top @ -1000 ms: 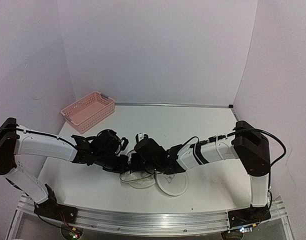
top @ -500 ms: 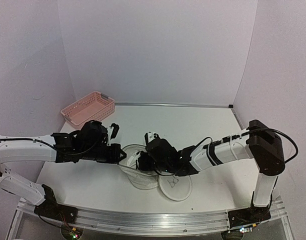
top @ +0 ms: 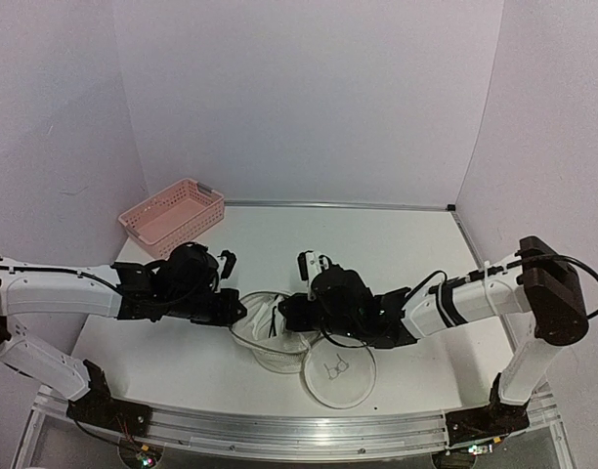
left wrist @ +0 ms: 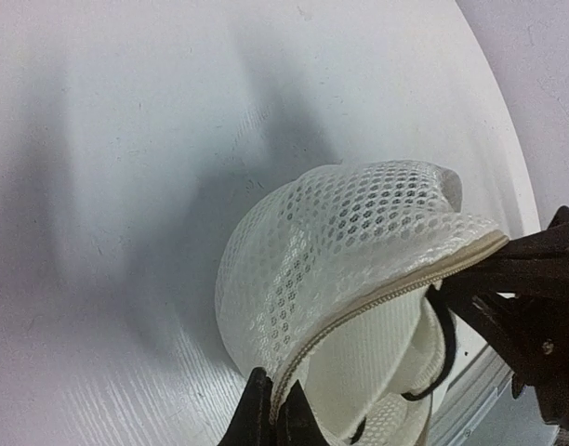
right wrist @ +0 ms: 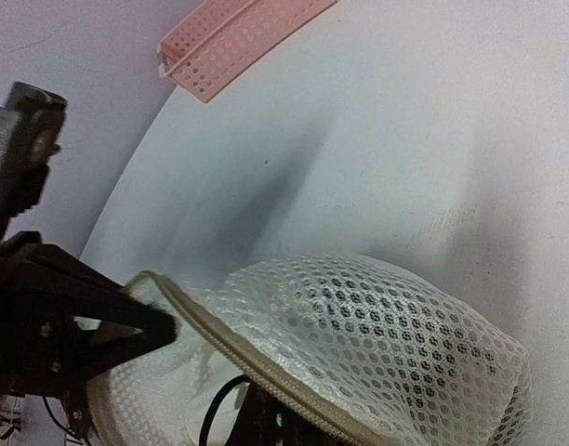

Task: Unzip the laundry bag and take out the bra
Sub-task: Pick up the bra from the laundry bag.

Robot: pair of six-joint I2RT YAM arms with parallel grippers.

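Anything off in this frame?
Nothing spilled or damaged. The laundry bag just looks lopsided: the left claw pinches its zip rim and holds one mesh half tilted up, while its other half lies flat on the table. The bra sits inside, held by the right claw.

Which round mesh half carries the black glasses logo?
The flat half lying on the table near the front edge, not the domed half held up beside it.

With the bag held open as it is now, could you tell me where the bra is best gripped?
Grip the bra by its dark strap loop, which stands clear of the soft fabric. Come in through the gap under the lifted zip rim of the laundry bag; mesh closes every other side. The left pincer holds that rim; the right pincer holds the bra.
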